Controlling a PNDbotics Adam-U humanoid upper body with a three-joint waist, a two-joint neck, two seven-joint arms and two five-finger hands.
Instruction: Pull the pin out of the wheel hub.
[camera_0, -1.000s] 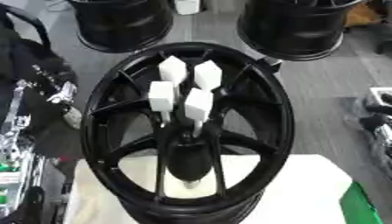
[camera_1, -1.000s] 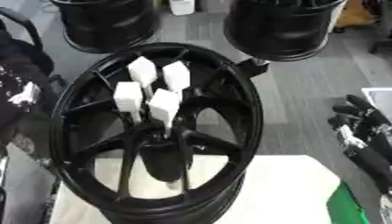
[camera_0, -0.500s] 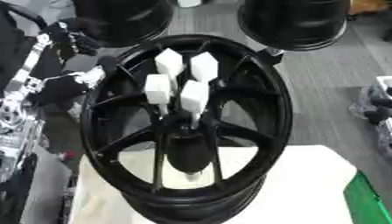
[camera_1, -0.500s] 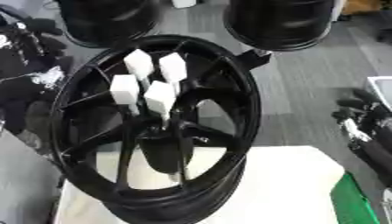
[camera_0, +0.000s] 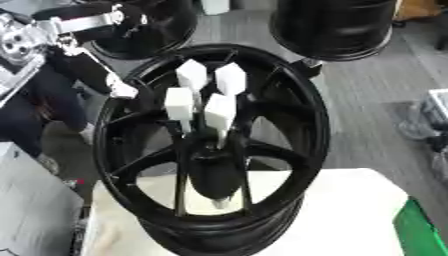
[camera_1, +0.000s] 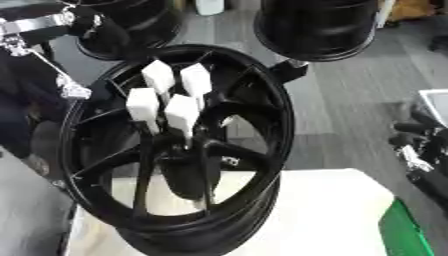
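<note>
Four white-capped pins (camera_0: 206, 97) stand stiff in the heavy black wheel hub (camera_0: 214, 150), light enough to pinch by a cap, just right of the left hand (camera_0: 122, 90), whose finger spread I cannot tell.

The left arm came in from the upper left corner, a black limb with silver joints and a bright metal bracket near its wrist. Its black and silver left robot hand (camera_0: 105, 82) hung at the left side of the view, angled downward, with a pale fingertip (camera_0: 124, 92) at its lowest end; whether the fingers were curled or straight could not be made out. The black right robot hand (camera_1: 418, 145) showed at the right edge in the right eye view, low and idle, its dark fingers lying roughly straight and pointing toward the left.
</note>
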